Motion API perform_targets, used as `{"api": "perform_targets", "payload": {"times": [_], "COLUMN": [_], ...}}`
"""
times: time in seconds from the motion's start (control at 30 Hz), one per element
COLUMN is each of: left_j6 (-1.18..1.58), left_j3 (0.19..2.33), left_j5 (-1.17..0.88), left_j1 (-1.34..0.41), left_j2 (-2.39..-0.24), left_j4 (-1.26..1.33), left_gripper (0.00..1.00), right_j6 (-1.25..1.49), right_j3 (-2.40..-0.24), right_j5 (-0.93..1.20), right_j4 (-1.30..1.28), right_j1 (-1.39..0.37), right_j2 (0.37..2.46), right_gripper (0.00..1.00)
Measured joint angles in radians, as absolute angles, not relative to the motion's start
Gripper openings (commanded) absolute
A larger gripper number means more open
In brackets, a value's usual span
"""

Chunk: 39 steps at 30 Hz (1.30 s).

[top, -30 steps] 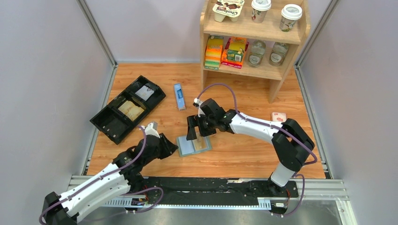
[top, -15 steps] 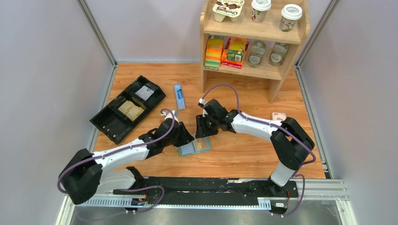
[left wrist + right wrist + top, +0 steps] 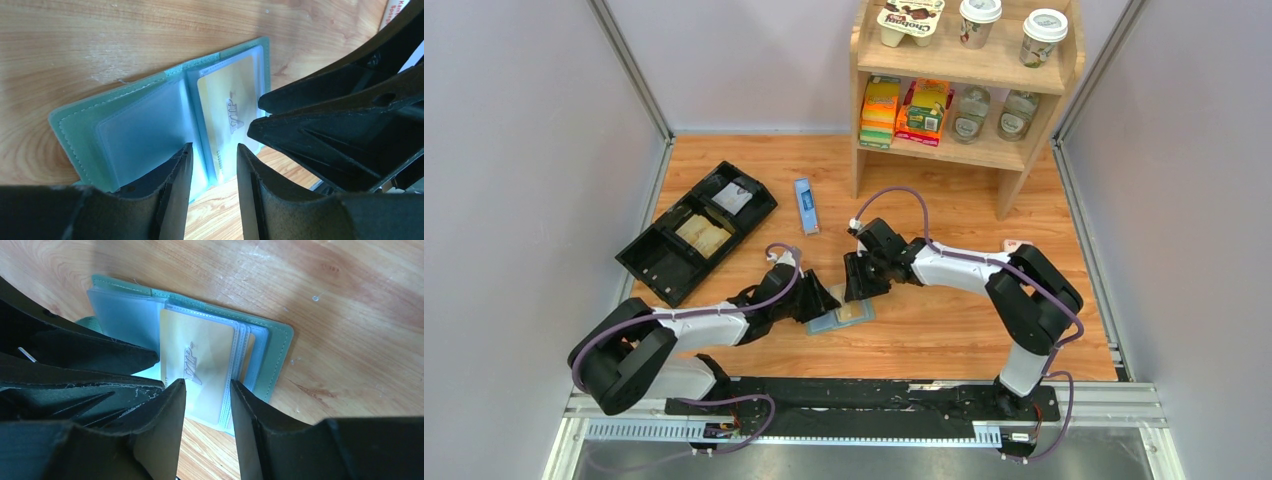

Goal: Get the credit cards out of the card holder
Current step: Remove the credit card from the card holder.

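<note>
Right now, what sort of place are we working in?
Probably a staged test cell mimicking a shop: wooden shelf stocked with snack boxes and cups, plain grey partition walls, aluminium framing.

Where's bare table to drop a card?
Bare wood: right of the sage-green card holder, toward the right arm's base; also between that arm and the wooden shelf. Crowded at the holder, where the left end effector and right end effector meet.

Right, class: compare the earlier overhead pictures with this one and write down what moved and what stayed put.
The left claw shifted a little to the right, over the card holder's left edge. The right claw narrowed above the gold credit card. Nothing was gripped; the card sits in its pocket. Card holder, black tray and blue box stayed put.
</note>
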<state>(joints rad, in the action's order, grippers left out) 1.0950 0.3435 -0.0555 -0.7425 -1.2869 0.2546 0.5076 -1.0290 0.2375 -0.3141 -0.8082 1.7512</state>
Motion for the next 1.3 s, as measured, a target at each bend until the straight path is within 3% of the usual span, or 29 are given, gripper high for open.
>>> {"api": "perform_targets", "payload": {"times": [0.3, 0.53, 0.9, 1.07, 1.3], "left_j6": [1.172, 1.227, 1.247, 1.245, 1.246], "left_j3": [0.258, 0.184, 0.117, 0.099, 0.093], "left_j5": [-0.079, -0.077, -0.068, -0.041, -0.02], "left_j1": [-0.732, -0.73, -0.73, -0.73, -0.73], "left_j2": [-1.301, -1.301, -1.269, -1.222, -1.198], "left_j4": [0.428, 0.544, 0.683, 0.692, 0.678], "left_gripper": [0.43, 0.21, 0.04, 0.02, 0.11], "right_j6": [0.527, 0.539, 0.551, 0.553, 0.553], "right_j3": [-1.016, -1.007, -1.007, -1.007, -1.007], "right_j5": [0.289, 0.309, 0.315, 0.319, 0.325], "right_j4": [-0.256, -0.231, -0.219, -0.208, -0.203], "right_j1": [-0.803, -0.802, -0.795, -0.792, -0.792], "right_j2": [1.764, 1.766, 1.775, 1.779, 1.784], "right_gripper": [0.43, 0.42, 0.42, 0.42, 0.42]}}
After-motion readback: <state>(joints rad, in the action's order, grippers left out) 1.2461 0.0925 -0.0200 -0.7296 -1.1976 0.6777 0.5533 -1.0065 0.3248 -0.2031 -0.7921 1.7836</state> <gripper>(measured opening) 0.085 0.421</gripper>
